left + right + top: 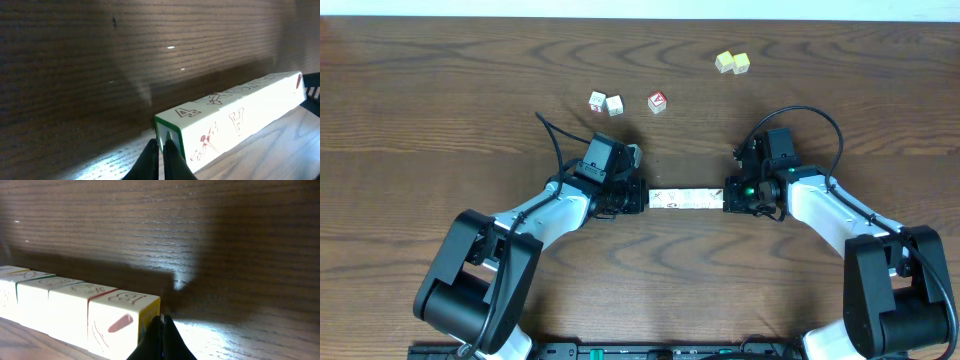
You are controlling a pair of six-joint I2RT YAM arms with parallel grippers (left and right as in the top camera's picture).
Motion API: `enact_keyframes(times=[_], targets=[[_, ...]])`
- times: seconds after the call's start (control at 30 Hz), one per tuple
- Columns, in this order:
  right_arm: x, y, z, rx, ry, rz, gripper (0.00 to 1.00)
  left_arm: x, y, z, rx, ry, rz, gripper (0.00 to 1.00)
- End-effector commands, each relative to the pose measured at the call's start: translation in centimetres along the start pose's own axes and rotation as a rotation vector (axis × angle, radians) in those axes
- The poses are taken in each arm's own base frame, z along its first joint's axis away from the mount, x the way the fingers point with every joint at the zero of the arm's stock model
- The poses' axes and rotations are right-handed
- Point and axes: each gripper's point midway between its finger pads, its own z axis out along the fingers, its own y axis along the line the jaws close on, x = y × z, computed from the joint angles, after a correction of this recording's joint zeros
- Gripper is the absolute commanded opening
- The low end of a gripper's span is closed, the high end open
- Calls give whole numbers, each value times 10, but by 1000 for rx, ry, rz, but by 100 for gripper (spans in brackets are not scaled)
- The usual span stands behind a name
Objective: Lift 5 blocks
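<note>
**Five blocks [685, 198] pinched in a row**

Near the bench's [420, 80] middle, they form one straight row. The left hand [641, 198] and right hand [727, 196], both with fingers fully closed, press against its opposite ends.

The overhead view looks straight down on the whole tabletop [440, 60]. Each wrist view sits low and very close, facing along the row of blocks [685, 198] from opposite ends. All three views share that row.
</note>
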Motion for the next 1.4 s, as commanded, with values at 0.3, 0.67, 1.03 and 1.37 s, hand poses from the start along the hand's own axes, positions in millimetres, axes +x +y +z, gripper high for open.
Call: enact_keyframes(times=[0.3,0.67,1.03,1.37], targets=[[-13,2,-11,70,-18,-26,1,2,-6,1,25,12,24,7],[-9,10,-10,40,-5,-33,1,2,-6,1,25,13,24,7],[-12,25,-11,5,-8,-42,1,7,-7,0,27,33,16,7],[-12,28,-11,-5,-2,-44,1,5,-12,-8,33,22,22,7]])
